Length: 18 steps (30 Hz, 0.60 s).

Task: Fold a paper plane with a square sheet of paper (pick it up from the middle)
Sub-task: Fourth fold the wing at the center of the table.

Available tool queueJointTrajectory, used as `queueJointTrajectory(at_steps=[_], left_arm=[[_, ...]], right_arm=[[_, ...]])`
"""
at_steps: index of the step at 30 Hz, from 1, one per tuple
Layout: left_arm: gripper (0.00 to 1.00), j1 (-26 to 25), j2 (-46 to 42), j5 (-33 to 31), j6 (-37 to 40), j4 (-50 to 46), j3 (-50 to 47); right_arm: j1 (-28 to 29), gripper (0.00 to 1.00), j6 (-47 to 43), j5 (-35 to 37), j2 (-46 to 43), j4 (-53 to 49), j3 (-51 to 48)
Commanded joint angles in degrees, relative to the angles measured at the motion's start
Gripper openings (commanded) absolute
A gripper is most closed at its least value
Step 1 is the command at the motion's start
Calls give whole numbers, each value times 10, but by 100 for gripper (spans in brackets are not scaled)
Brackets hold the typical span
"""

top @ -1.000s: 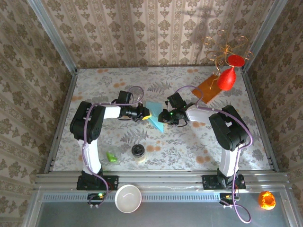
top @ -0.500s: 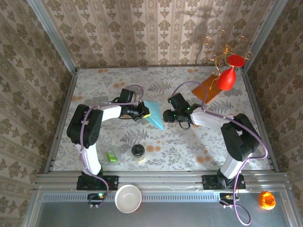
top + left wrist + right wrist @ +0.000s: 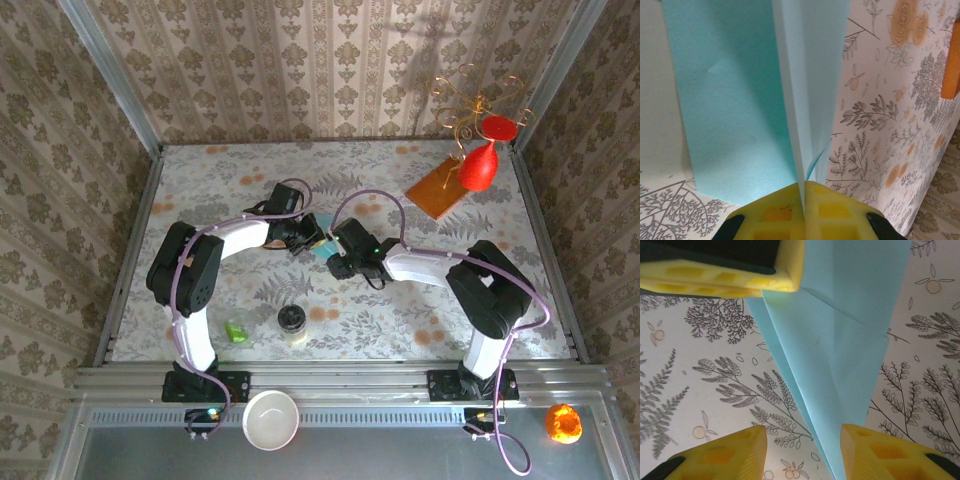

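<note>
The left claw [image 3: 804, 189] is clamped on the folded blue paper [image 3: 740, 100], its yellow pads pressed together on the crease. It holds the paper above the middle of the counter [image 3: 230, 170]. The right claw [image 3: 804, 440] is close opposite, its fingers apart, with the paper's narrow end between them.

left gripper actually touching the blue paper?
Touching. Left wrist view: left gripper pads shut on the blue paper, its fold running into the seam between them.
</note>
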Motion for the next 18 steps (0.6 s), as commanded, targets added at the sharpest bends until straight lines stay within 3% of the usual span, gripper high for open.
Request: queueJointTrajectory(at_steps=[1,18], left_arm=[[6,-5,-10,-18,-39,-22,6],[6,-5,-8,-5,-59,-40,21]], right_arm=[[-2,43,-34,0,19,51,-10],[-6,41,-64,38,45,131,-38]])
